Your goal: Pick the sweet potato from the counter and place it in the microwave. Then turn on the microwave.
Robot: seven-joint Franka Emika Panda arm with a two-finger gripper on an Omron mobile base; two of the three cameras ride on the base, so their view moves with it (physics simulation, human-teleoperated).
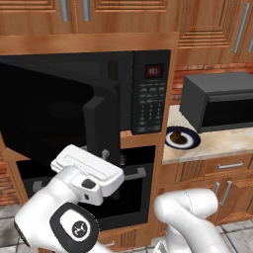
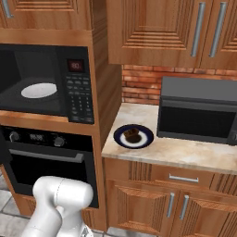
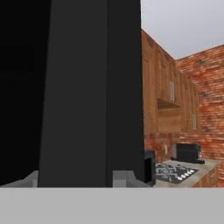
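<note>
The end effector (image 3: 83, 179) sits up against the edge of the microwave door (image 1: 101, 129), one fingertip showing on each side of that dark slab in the hand view; the jaws are partly apart with the door edge between them, though whether they actually press on it cannot be told. The sweet potato (image 2: 132, 134) lies on the blue-rimmed plate (image 2: 121, 141), which rests on the surface (image 2: 185, 155) just right of the microwave (image 2: 76, 88) and beside the smaller dark box appliance (image 2: 199, 111). The microwave's cavity stands open, its white turntable (image 2: 39, 90) bare, so the potato is not yet picked up. The main risk, as I judge it, is the swung-out door: it stands out to the left, away from the surface, and a careless reach toward the plate could knock it or catch the wrist on it. The potato is small and rounded, so an off-centre pinch might roll it off the plate.
</note>
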